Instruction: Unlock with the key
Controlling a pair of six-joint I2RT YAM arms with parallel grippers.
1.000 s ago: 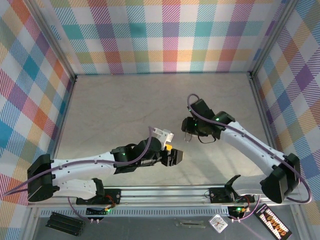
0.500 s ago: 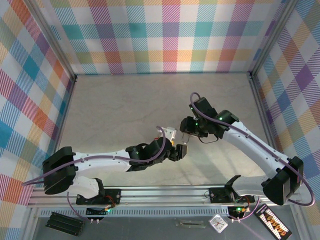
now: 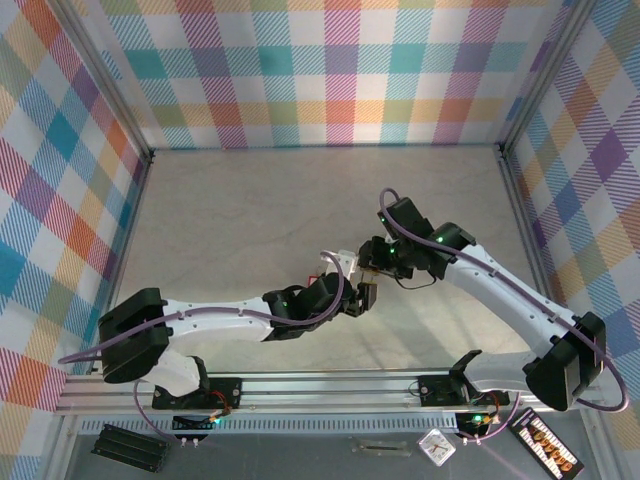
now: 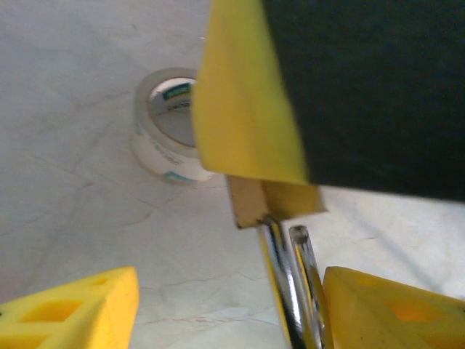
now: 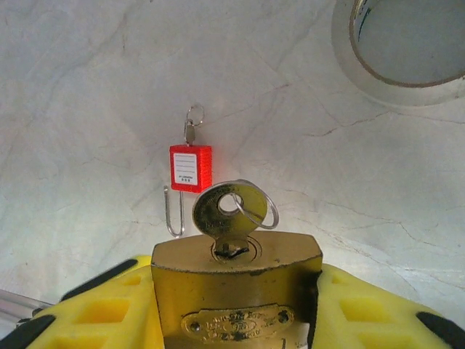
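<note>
**Change noted.** Over the last second the left arm (image 3: pixel 220 318) has been extended across the table (image 3: pixel 220 210), and the left jaws have been brought up just beside the right jaws. A slight narrowing of the left jaws is recorded, yet they are seen well apart with nothing clamped. In the left wrist view the chrome shackle (image 4: pixel 287 291) is found between the yellow fingertips (image 4: pixel 378 305), close against one of them. Contact cannot be confirmed.

**Task item.** The brass padlock (image 5: pixel 236 291) is held off the table in the right jaws, which are closed on its body with a yellow pad (image 5: pixel 102 313) pressed to either side. The key (image 5: pixel 227 209) is seated in the keyway with its ring hanging from the bow.

**Other items.** A roll of clear tape (image 4: pixel 167 127) and a small red padlock (image 5: pixel 190 169) are lying on the table, apart from the work.

**Assessment.** The approach is judged to be preparation for grasping the unlocked padlock. The left jaws are placed at the shackle end, so the key is not reached, but the lock is seen to be already open.
</note>
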